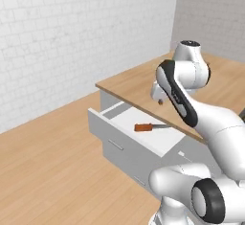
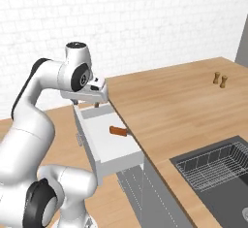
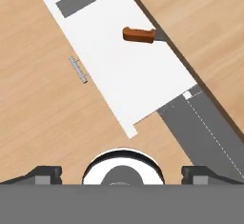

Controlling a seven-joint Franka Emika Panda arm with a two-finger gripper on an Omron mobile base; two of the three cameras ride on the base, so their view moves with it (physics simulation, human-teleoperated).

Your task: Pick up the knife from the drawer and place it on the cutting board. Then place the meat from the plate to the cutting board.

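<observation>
From my hand camera the knife [image 3: 142, 35] lies in the open drawer [image 3: 119, 70] toward 12 o'clock from my wide-open, empty gripper [image 3: 122, 174], its long axis running 9-to-3 with the handle at 9.

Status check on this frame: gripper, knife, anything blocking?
Gripper open, empty, above the drawer. Knife lies in the open drawer, handle exposed, blade running under the counter edge. Nothing else in the drawer.

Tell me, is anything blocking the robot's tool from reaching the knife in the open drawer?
Nothing visible blocks it. The knife lies alone on the white floor of the drawer, its blade tip tucked under the counter edge. The tool hovers open above.
</observation>
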